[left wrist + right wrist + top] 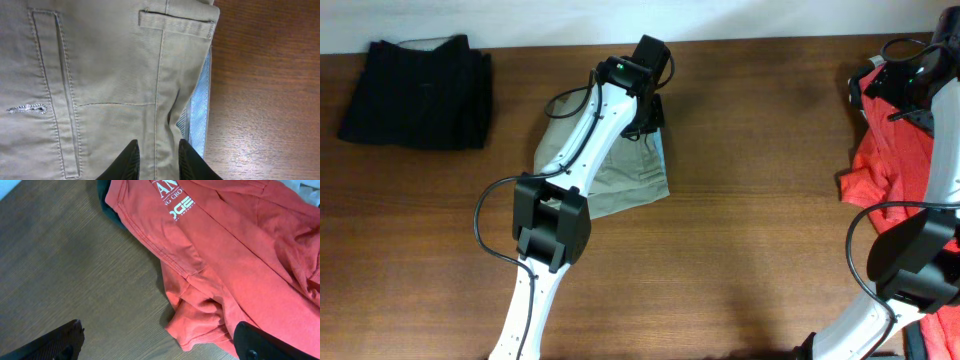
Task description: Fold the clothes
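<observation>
A black ribbed fabric garment (417, 92) lies folded at the far left of the brown wooden surface (750, 250), near its back edge and well apart from everything else.

Toward the middle lie the khaki grey-green cotton shorts (632, 182), spread flat, with the white left arm (582, 140) reaching over them. The left fingers (646, 115) are above the back part of the shorts. In the left wrist view the two dark fingertips (131, 160) stand a narrow gap apart. The cloth between them lies flat and unbunched, with a stitched seam running through the gap. They hold nothing that can be seen. That view also shows a long welt pocket (65, 90) with a buttonhole (27, 108) beside it and a belt loop (175, 22) at the waistband. A pale blue striped lining (200, 115) shows along the edge where the shorts meet the bare wood.

At the far right a red T-shirt with white printed lettering (225, 255) lies crumpled, partly under the right arm (942, 165). The right fingers (908, 105) hang over its back end. In the right wrist view the fingertips (65, 340) are spread wide, one at each lower corner, and they hold nothing. The shirt's rumpled hem and bare wood lie between them.
</observation>
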{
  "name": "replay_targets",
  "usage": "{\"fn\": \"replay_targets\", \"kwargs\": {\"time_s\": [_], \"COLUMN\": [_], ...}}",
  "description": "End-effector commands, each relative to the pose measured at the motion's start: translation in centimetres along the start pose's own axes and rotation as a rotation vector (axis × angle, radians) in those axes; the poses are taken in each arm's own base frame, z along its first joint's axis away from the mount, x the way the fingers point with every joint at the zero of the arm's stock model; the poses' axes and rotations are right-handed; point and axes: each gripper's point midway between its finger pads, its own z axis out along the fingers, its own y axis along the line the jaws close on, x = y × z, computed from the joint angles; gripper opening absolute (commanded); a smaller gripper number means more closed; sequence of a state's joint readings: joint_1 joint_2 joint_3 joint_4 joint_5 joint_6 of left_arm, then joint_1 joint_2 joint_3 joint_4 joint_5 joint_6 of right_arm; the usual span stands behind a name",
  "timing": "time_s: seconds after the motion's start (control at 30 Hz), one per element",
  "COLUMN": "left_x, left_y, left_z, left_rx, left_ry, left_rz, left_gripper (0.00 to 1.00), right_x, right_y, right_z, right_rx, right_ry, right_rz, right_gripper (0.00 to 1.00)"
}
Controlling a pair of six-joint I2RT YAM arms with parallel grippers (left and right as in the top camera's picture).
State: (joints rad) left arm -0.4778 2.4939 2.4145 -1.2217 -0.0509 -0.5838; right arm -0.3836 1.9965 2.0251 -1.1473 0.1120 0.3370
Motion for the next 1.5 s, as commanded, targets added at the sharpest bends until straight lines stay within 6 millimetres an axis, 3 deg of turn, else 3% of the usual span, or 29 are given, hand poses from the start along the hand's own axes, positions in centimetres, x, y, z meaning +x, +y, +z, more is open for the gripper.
{"fn": "replay_targets", "kwargs": {"time_s": [0.0,0.07,0.13,0.23,0.33,0.4,0.57,0.77,0.87,1.03,1.47], "left_x": [-1.1,-1.7,-0.3,2.3,3.3,2.8,0.9,-0.1,0.3,1.2,0.6], "left_y": [-0.6,0.1,1.2,0.9,-0.1,-0.8,-0.7,1.5,1.5,0.1,-1.9], "left_z": [-1.3,-2.5,-2.4,-1.0,1.1,2.2,3.6,3.8,4.6,6.8,5.5], "left_rx": [0.030,0.029,-0.005,-0.029,-0.024,-0.002,0.007,-0.027,-0.025,0.050,0.147], "left_ry": [-0.031,-0.036,0.026,0.110,0.113,0.080,-0.002,-0.003,0.012,0.065,0.063], "left_rz": [0.055,0.040,0.039,0.065,0.088,0.090,0.046,0.006,-0.009,-0.007,0.043], "left_gripper": [0.28,0.30,0.30,0.29,0.29,0.29,0.02,0.01,0.01,0.01,0.01], "right_x": [-0.2,-0.2,-0.2,-0.2,-0.2,-0.2,-0.2,-0.2,-0.2,-0.2,-0.2], "right_y": [0.0,0.0,0.0,0.0,0.0,0.0,0.0,0.0,0.0,0.0,0.0], "right_z": [-0.4,-0.4,-0.4,-0.4,-0.4,-0.4,-0.4,-0.4,-0.4,-0.4,-0.4], "right_rx": [0.003,0.003,0.003,0.003,0.003,0.003,0.003,0.003,0.003,0.003,0.003], "right_ry": [-0.013,-0.013,-0.013,-0.013,-0.013,-0.013,-0.013,-0.013,-0.013,-0.013,-0.013], "right_rz": [0.004,0.004,0.004,0.004,0.004,0.004,0.004,0.004,0.004,0.004,0.004], "right_gripper": [0.99,0.99,0.99,0.99,0.99,0.99,0.99,0.99,0.99,0.99,0.99]}}
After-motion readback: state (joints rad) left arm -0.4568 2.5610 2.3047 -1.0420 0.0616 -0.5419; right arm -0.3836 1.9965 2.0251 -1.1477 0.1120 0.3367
